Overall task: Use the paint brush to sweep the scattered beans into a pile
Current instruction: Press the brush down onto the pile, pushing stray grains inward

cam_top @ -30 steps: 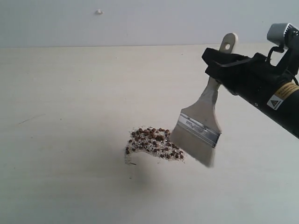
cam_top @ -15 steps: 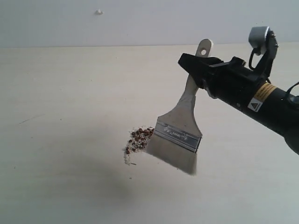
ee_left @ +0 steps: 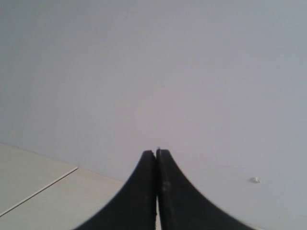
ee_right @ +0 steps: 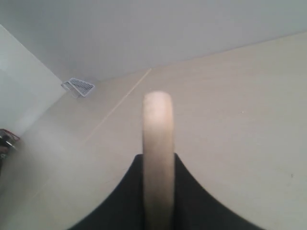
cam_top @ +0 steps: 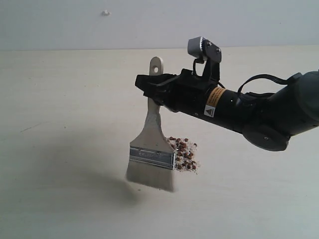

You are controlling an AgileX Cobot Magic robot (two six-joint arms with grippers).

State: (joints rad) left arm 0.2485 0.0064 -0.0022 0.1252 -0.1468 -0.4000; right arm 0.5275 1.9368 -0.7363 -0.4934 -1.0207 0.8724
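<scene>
Right jaws: pinching the paint brush (cam_top: 151,135) high on its wooden handle (ee_right: 157,139); the holed end sticks out past them.
Brush: hangs below the jaws, bristles (cam_top: 149,180) down at the table (cam_top: 60,109).
Beans (cam_top: 183,153): one clump mid-table, just beside the ferrule (cam_top: 151,158), below the jaws.
Left jaws: pressed together, empty.

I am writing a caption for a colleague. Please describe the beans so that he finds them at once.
On the pale table, near the middle of the exterior view, the right pincer holds a brush. The beans lie in a heap just right of its metal band. They are the only dark reddish-brown dots, mixed with white grains.
</scene>
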